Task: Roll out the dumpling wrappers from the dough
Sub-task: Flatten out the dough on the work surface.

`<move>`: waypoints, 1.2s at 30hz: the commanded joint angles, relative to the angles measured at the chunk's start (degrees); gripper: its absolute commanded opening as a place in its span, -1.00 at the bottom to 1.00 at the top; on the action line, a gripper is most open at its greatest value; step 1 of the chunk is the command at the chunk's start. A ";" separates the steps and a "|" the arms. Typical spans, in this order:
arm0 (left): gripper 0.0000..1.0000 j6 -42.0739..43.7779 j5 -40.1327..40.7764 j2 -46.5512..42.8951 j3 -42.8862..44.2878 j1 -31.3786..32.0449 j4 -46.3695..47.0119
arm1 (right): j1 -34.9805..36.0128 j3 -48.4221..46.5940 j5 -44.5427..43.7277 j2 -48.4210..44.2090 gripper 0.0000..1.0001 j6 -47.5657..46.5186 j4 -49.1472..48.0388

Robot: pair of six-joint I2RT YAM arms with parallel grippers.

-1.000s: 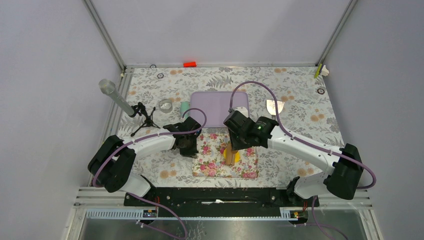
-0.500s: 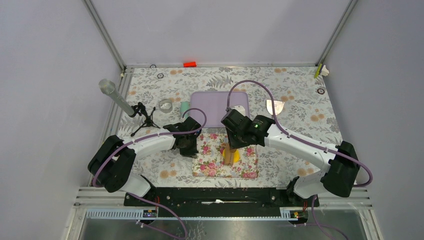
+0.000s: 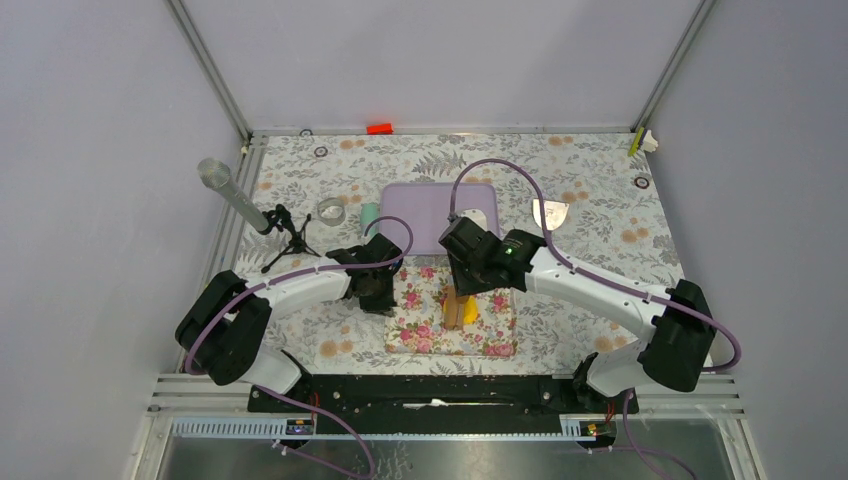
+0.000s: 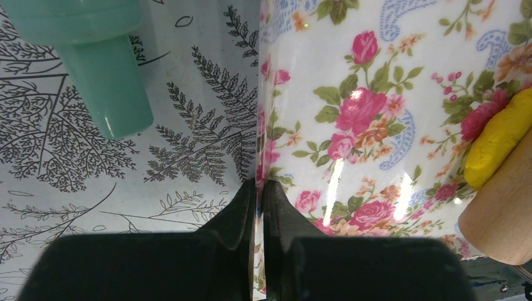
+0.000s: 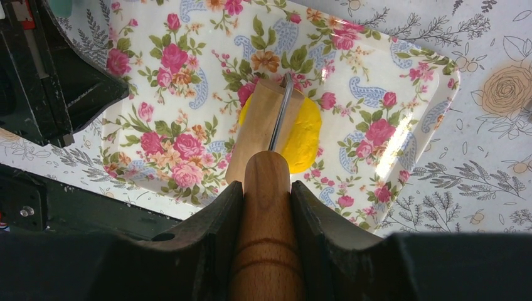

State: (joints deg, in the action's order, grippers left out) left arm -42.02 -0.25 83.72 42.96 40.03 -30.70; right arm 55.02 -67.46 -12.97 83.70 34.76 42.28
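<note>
Roller on dough, gripped by right claw.

The rolling pin is smooth, lightly sheened wood with a thin bare-metal rod, and the dough looks soft, smooth and matt. The floral mat is glossy with white glare; the mint-green piece is smooth, shiny plastic.

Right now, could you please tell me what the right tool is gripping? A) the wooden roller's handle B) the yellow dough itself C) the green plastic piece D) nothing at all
A: the right tool is shut on the handle of the wooden roller, whose head lies on the dough.
</note>
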 commanded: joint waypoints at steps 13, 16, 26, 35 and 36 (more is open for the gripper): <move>-1.00 0.27 2.10 0.48 -2.21 0.14 -0.24 | -0.01 4.44 -2.63 6.99 -1.00 -1.02 0.52; -1.00 0.27 2.18 0.24 -2.25 0.09 -0.33 | -0.01 4.36 -2.44 6.90 -1.00 -1.08 0.44; -1.00 0.27 2.18 0.14 -2.20 0.09 -0.39 | -0.01 3.36 -1.81 6.64 -1.00 -1.16 0.15; -1.00 0.45 2.32 0.32 -1.67 0.12 -0.90 | -0.01 -1.17 -0.57 4.41 -1.00 -1.19 0.27; -1.00 0.45 2.36 0.24 -1.61 0.13 -0.94 | -0.01 -1.82 -0.52 3.94 -1.00 -1.05 0.59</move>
State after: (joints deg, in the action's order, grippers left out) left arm -42.04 -0.23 83.35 42.61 40.03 -30.33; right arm 55.02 -69.34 -12.51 85.43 34.28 40.23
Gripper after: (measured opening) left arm 0.042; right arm 0.390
